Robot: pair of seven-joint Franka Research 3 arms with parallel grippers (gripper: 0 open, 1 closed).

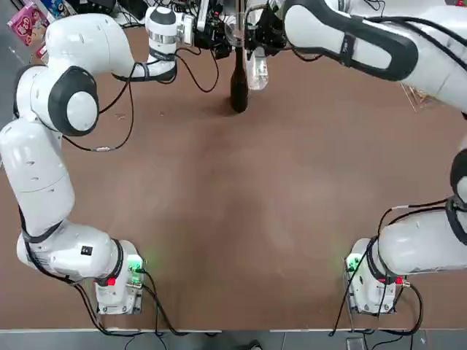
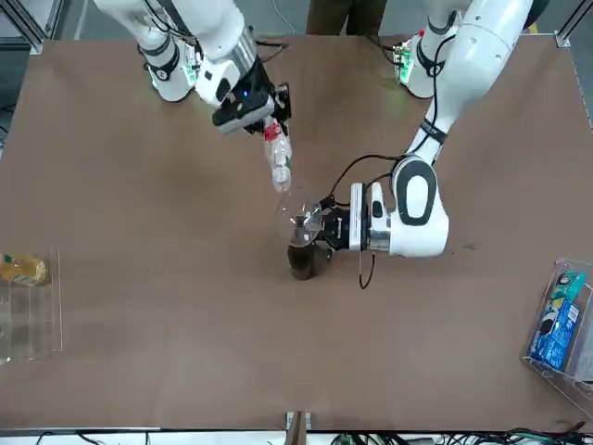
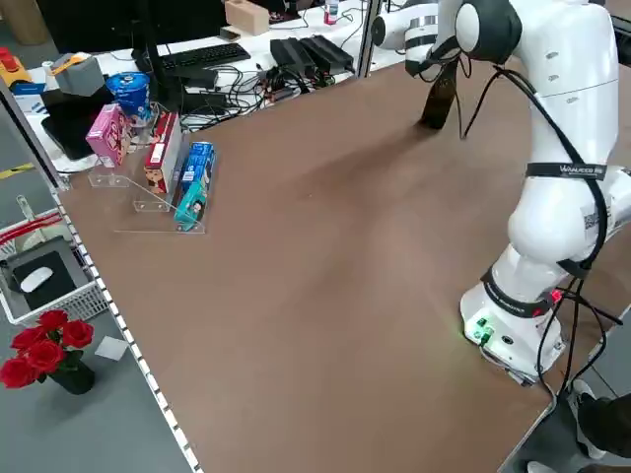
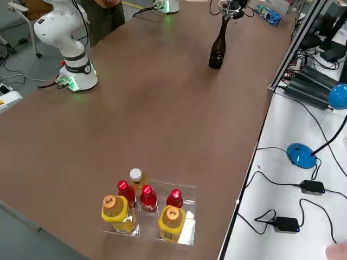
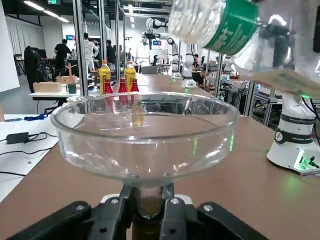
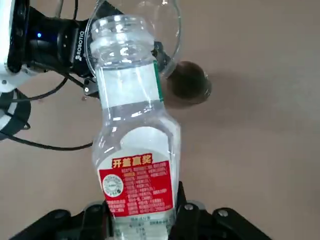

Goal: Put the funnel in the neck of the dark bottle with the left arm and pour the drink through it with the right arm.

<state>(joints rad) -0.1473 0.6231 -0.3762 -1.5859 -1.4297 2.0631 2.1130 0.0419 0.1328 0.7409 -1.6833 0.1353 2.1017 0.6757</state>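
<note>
The dark bottle [image 1: 238, 89] [image 2: 301, 261] [image 4: 217, 50] stands upright at the far middle of the table. The clear funnel [image 5: 145, 131] [image 2: 298, 220] [image 6: 159, 30] sits in its neck, and my left gripper [image 5: 148, 212] [image 2: 326, 228] is shut on the funnel's stem. My right gripper [image 6: 145, 216] [image 2: 260, 117] is shut on the drink [image 6: 134, 150] [image 2: 278, 159] [image 1: 257, 70], a clear plastic bottle with no cap on. It is tilted with its open mouth down, just over the funnel's rim. I cannot make out any liquid flowing.
A clear tray [image 4: 184, 235] with red and yellowish bottles sits at the robot's right table edge, the yellowish bottle [image 2: 22, 269] showing at the front view's left. Boxed goods [image 2: 560, 320] [image 3: 190, 182] stand in a rack at the robot's left edge. Both arm bases [image 1: 120, 281] [image 1: 372, 284] are at the near edge.
</note>
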